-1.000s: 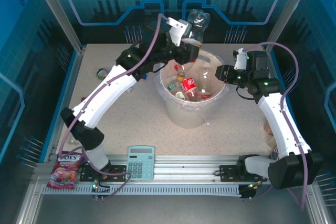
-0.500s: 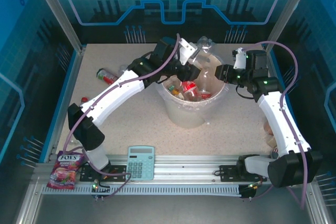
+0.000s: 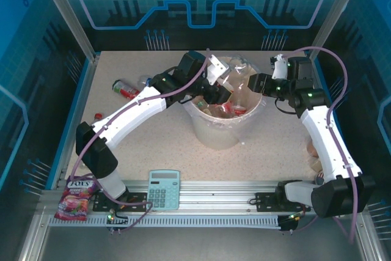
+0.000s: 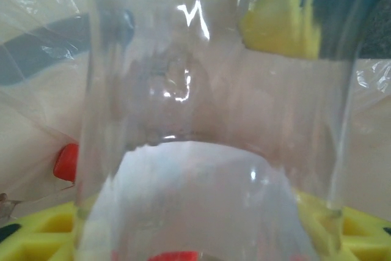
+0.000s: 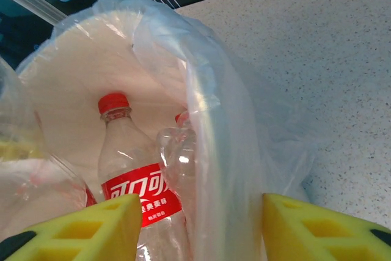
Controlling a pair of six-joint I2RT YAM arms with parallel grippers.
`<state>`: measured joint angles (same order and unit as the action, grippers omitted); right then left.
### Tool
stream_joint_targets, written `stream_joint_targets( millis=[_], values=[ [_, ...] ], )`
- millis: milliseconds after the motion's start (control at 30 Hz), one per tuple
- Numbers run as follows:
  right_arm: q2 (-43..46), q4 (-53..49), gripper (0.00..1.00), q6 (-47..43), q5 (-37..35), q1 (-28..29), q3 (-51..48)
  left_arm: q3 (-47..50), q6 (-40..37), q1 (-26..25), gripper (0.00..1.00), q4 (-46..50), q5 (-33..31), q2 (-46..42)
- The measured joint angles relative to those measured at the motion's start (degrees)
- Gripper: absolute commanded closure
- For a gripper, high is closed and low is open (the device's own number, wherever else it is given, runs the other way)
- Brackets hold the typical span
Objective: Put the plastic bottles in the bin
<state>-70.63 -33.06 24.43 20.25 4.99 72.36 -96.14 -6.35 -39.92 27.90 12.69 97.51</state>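
The cream-white bin (image 3: 223,128) stands mid-table with a clear bag liner and several red-capped plastic bottles (image 3: 230,109) inside. My left gripper (image 3: 221,88) is down at the bin's mouth, shut on a clear bottle (image 3: 237,75). That bottle (image 4: 208,151) spans the gap of the left gripper (image 4: 201,239), edge to edge between the yellow pads. My right gripper (image 3: 258,84) is at the bin's right rim. It (image 5: 201,215) is open, with one pad on each side of the lined rim (image 5: 211,151) and not touching it. Just inside stands a red-labelled bottle (image 5: 131,175).
Another bottle (image 3: 125,88) lies on the table at the far left, with a loose red cap (image 3: 98,115) nearer. A calculator (image 3: 164,189) and a pink snack packet (image 3: 76,200) sit at the front rail. Something pale (image 3: 313,150) is half hidden behind the right arm.
My left arm has come down from high above the bin, bringing the clear bottle into the bin's mouth. The right arm has stayed at the rim.
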Motion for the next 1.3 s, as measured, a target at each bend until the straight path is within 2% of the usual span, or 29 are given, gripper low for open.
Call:
stream_joint_targets(
  millis=[200, 433, 667, 833, 1133, 1300],
  values=[
    [0.2, -0.4, 0.43, 0.0, 1.1, -1.7, 3.7, 0.4, 0.7, 0.0, 0.17, -1.7, 1.7, -1.3],
    [1.4, -1.2, 0.44, -0.1, 1.3, -3.7, 7.8, 0.4, 3.2, 0.0, 0.1, -5.0, 3.5, -2.1],
    [1.4, -1.5, 0.55, -0.1, 2.5, -3.5, 11.0, 0.4, 4.8, 0.0, 0.27, -6.1, 3.2, -1.9],
    [0.5, -1.5, 0.62, -0.3, 2.7, -0.9, 12.9, 0.8, 5.7, 0.0, 0.36, -6.5, 3.2, -1.6],
    [1.0, -2.6, 0.68, -0.5, 0.9, 6.0, 9.7, 5.0, 7.5, 0.0, 0.38, -10.7, 2.8, -2.8],
    [3.6, -0.7, 0.69, 0.3, -0.5, 6.6, 6.5, 6.1, 8.0, 0.0, 0.38, -11.2, 2.6, -3.3]
  ],
)
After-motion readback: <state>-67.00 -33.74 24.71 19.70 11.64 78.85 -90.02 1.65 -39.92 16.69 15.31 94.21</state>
